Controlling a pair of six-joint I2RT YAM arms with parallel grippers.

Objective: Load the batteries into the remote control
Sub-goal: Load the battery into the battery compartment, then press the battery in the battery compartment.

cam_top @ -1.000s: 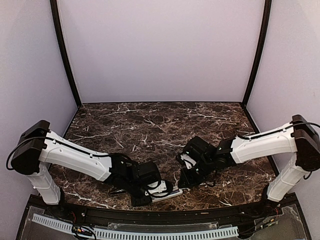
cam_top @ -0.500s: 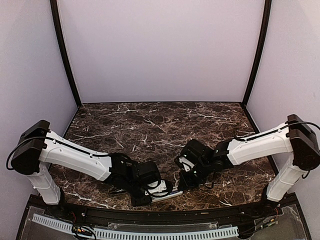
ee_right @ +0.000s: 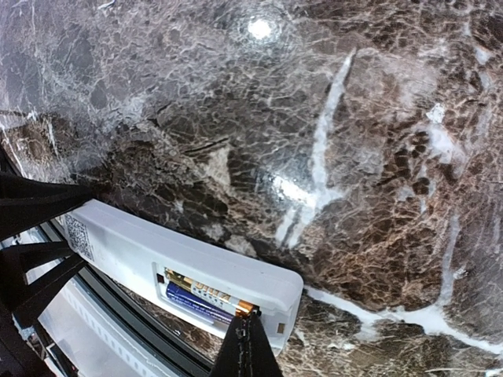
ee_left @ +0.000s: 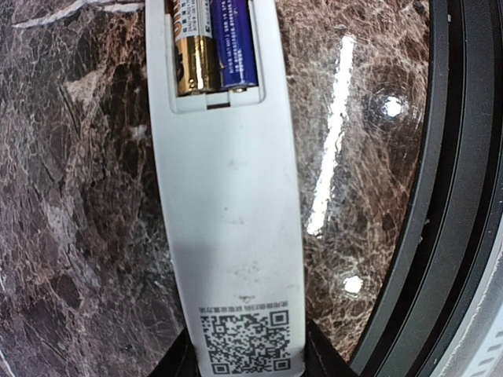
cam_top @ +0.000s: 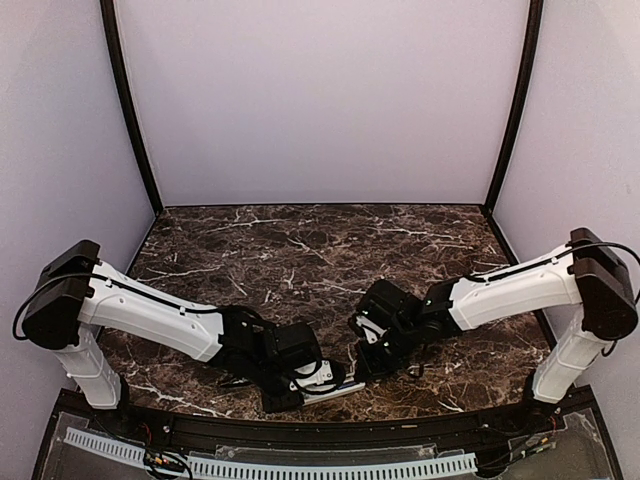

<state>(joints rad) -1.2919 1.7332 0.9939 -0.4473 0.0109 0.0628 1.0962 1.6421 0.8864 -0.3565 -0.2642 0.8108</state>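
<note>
Marble in dark brown with white veins makes the table (cam_top: 300, 250), and pale lilac walls (cam_top: 320, 100) close it on three sides. A black raised rim (ee_left: 456, 196) runs along the near edge, just beside the remote control (ee_left: 224, 196), which lies on its face close to that edge, between the two arms. Its back recess is uncovered, and the two batteries (ee_left: 212, 47) lie in it side by side, one gold and black, one blue. They carry small print that I cannot read. A QR code (ee_left: 247, 342) is printed at the other end of the remote.

The left gripper (ee_left: 251, 365) grips the remote at the QR end, with its jaws partly apart across the width. The right gripper (ee_right: 247, 345) has its tips pressed together with nothing between them, at the recess end near the gold battery.
</note>
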